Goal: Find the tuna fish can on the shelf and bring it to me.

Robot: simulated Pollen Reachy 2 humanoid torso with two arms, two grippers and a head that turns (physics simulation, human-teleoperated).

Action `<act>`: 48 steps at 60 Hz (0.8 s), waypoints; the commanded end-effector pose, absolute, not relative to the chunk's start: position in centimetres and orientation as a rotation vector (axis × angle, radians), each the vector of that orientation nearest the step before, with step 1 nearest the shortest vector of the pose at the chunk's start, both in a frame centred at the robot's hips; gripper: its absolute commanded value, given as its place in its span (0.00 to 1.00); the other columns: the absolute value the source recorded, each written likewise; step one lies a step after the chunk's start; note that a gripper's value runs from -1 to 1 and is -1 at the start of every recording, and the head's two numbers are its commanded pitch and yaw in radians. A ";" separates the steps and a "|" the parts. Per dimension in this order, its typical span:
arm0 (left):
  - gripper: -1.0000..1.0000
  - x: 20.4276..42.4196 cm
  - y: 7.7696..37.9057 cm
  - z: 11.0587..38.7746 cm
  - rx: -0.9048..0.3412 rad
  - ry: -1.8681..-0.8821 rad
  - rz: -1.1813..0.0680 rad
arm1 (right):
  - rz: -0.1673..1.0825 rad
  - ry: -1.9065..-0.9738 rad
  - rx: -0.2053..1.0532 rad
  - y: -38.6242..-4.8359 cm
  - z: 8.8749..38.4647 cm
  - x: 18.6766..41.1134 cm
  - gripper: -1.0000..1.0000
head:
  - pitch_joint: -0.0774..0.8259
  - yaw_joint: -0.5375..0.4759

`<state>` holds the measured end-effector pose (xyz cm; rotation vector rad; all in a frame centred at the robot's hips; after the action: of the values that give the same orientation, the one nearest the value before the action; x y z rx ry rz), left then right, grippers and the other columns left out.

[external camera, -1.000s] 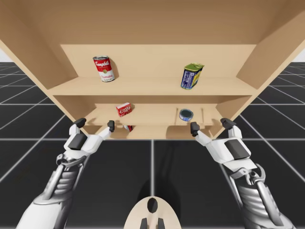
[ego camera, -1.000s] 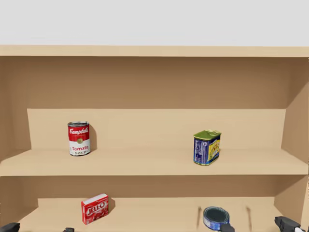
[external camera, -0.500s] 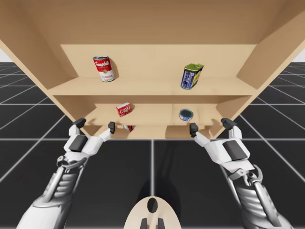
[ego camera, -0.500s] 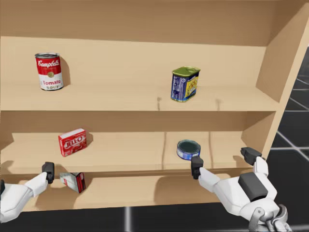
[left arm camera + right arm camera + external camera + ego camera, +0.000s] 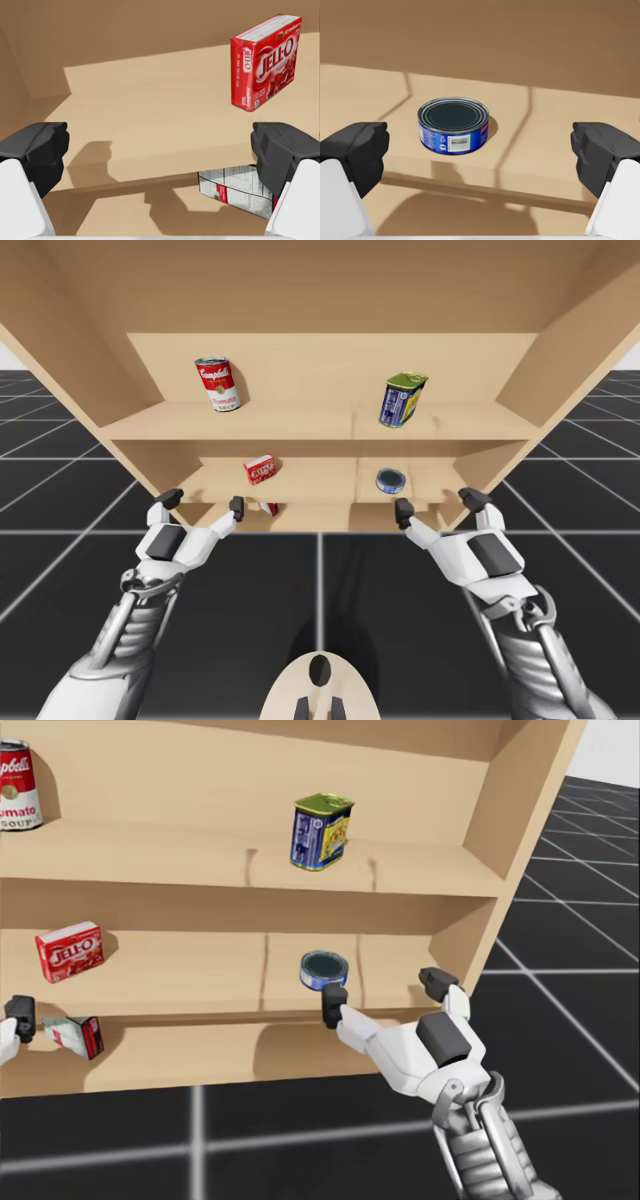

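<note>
Right gripper (image 5: 480,150): fingers set wide apart, nothing between them in contact. It stands at the front edge of the middle shelf board (image 5: 320,480), about level with it. The flat round blue can (image 5: 452,125), the item required, sits upright on that board just ahead of the gripper. It lines up with the gap between the fingers, nearer one finger than the other, and touches neither.

Left gripper (image 5: 160,150): fingers likewise wide apart and empty, at the front edge of the same board, well apart from my right gripper. A red box (image 5: 265,62) stands on the board ahead of it, off to one side. A second red and white box (image 5: 235,192) lies on the lowest board, below the gripper.

Upper board (image 5: 300,420): a red and white round can (image 5: 218,384) toward the left. A blue and yellow rectangular can (image 5: 401,400) stands toward the right, roughly above the flat round blue can.
</note>
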<state>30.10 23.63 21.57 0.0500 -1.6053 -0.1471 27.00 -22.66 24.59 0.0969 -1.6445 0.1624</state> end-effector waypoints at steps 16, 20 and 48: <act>0.00 30.0 24.0 21.8 0.030 -1.605 -0.132 | 0.188 -1.602 0.264 -20.0 28.1 28.6 0.00 | 0.56 0.27; 0.00 30.0 24.0 21.8 0.029 -1.605 -0.131 | 0.179 -1.619 0.269 -19.4 27.7 29.8 0.00 | 0.56 0.27; 0.00 30.1 23.9 21.7 0.030 -1.598 -0.136 | 0.112 -1.589 0.279 -17.7 23.1 35.5 0.00 | 0.57 0.28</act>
<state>30.10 23.95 21.73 0.0301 -1.6008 -0.1338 34.11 -18.67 25.01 0.2380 -1.6216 0.1724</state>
